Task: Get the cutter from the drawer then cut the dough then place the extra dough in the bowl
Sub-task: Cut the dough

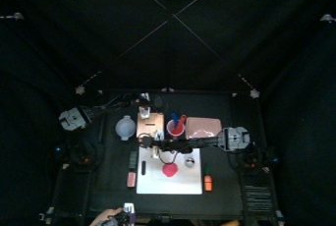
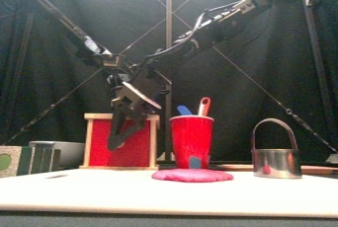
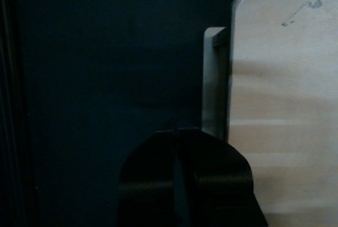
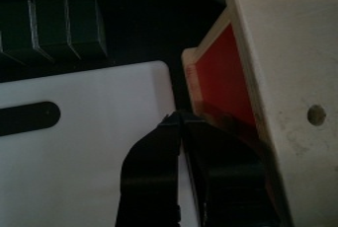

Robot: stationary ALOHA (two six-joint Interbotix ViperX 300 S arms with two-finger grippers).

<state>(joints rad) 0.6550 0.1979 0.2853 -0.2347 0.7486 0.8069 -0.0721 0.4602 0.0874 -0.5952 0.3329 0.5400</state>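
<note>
Facing the red drawer front (image 4: 218, 73), right hand (image 4: 179, 124) is closed empty; left hand (image 3: 179, 144) likewise.

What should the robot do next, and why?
Probably pull the right gripper back from the red drawer front and swing toward the cutter. The cutter already stands out on the white board, and the dough is uncut.

In the front view a gripper (image 2: 121, 142) covers part of the box's (image 2: 98, 144) drawer front. Dough (image 2: 193, 176) hides the cup's (image 2: 192, 138) foot. The edge cuts a green toy (image 2: 8, 160).
</note>
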